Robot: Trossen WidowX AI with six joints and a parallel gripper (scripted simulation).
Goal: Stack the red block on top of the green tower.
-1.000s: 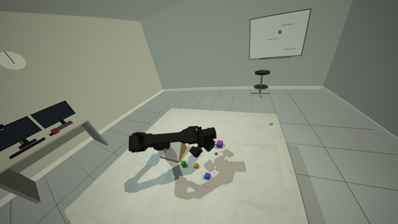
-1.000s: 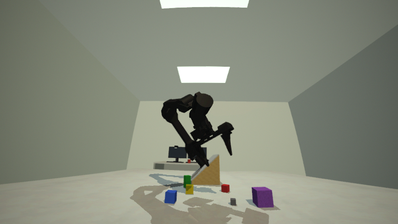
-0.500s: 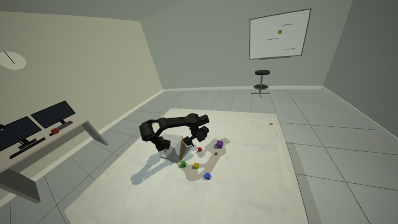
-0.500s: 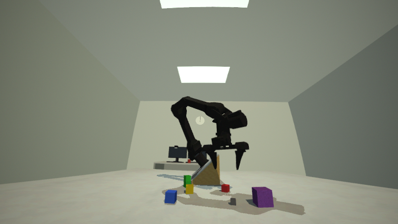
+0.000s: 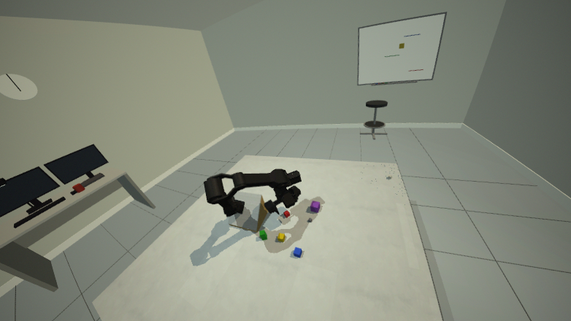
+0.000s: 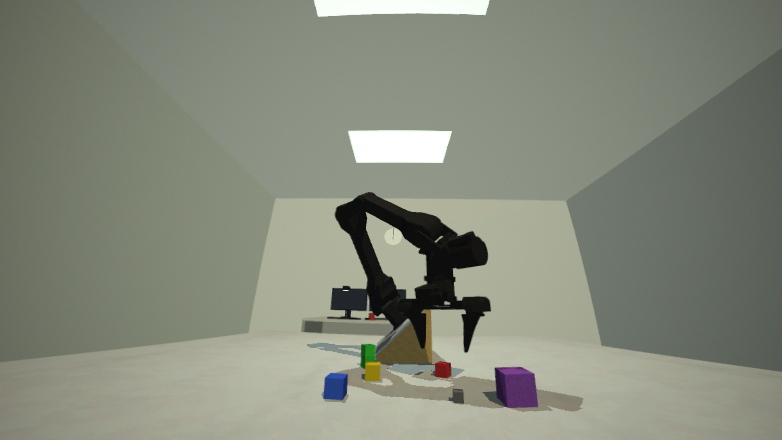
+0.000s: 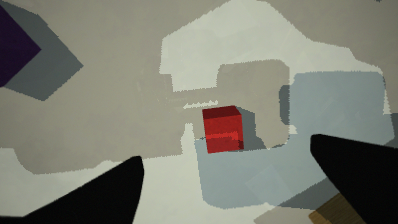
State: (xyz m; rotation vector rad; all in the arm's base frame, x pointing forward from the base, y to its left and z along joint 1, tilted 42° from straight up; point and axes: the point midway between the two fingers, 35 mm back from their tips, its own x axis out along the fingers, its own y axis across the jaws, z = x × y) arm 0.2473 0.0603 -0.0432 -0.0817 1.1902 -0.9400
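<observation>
The red block (image 5: 286, 214) (image 6: 442, 369) (image 7: 223, 132) lies on the pale mat. The green tower (image 5: 263, 235) (image 6: 368, 355) stands upright beside the foot of the wooden wedge, to the left of the red block in the exterior view. My gripper (image 6: 444, 349) (image 7: 226, 153) is open and empty, with its fingers pointing down. It hangs above the mat near the red block. In the wrist view the red block shows between the two fingers, a little beyond the line of their tips. The green tower does not show in the wrist view.
A yellow block (image 5: 281, 237) (image 6: 372, 371) lies near the green tower. A blue block (image 5: 297, 252) (image 6: 335, 386), a small grey block (image 5: 309, 219) (image 6: 458, 395) and a larger purple block (image 5: 315, 206) (image 6: 516, 387) lie around. The wooden wedge (image 5: 262, 215) (image 6: 407, 350) stands behind the red block in the exterior view.
</observation>
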